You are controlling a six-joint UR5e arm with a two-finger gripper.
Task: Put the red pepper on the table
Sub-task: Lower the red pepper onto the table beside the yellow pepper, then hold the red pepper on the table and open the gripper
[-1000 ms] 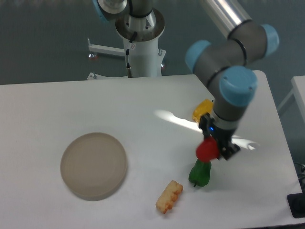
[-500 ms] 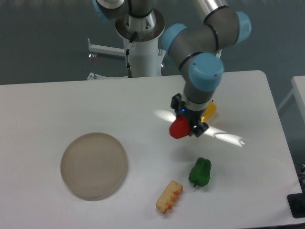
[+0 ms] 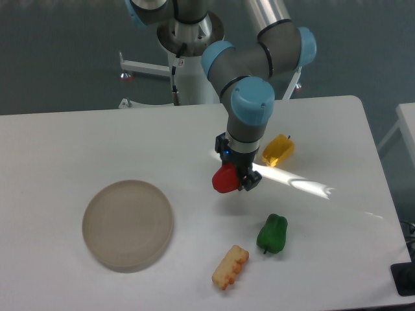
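Red pepper [image 3: 224, 180]: glossy plastic look, smooth skin. Gripper [image 3: 237, 177]: dark matt plastic or metal, can't tell which. Table [image 3: 78, 142]: white, smooth, slight sheen with bright glare patches. Green pepper [image 3: 272, 234] and yellow pepper [image 3: 278, 149]: glossy, smooth plastic look. Plate [image 3: 128, 225]: beige, matt, smooth. Yellow-orange toy food piece [image 3: 230, 267]: bumpy, ridged surface, dull finish. Arm [image 3: 249, 84]: grey satin metal tubes, blue smooth plastic-looking caps.

Plate [image 3: 128, 224] left on table [image 3: 78, 149]; peppers right.
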